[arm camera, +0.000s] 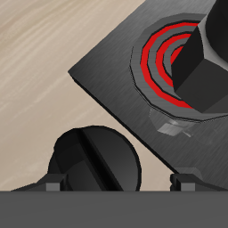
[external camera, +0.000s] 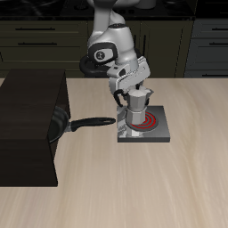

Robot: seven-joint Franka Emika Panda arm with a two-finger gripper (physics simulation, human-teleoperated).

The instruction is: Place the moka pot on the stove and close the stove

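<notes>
One moka pot (external camera: 136, 109) on the red coil of one stove (external camera: 146, 133) mid-bench, one frying pan (external camera: 64, 125) beside the stove, one gripper (external camera: 132, 87) above the pot, jaw spread indeterminable.

A silver moka pot (external camera: 136, 108) with a black handle sits at the centre of red concentric rings on the dark grey stove (external camera: 160, 135). At nine o'clock from the stove, a black frying pan (external camera: 61, 125) meets a large black box (external camera: 27, 125) on the pale wood-grain table (external camera: 134, 191).
</notes>
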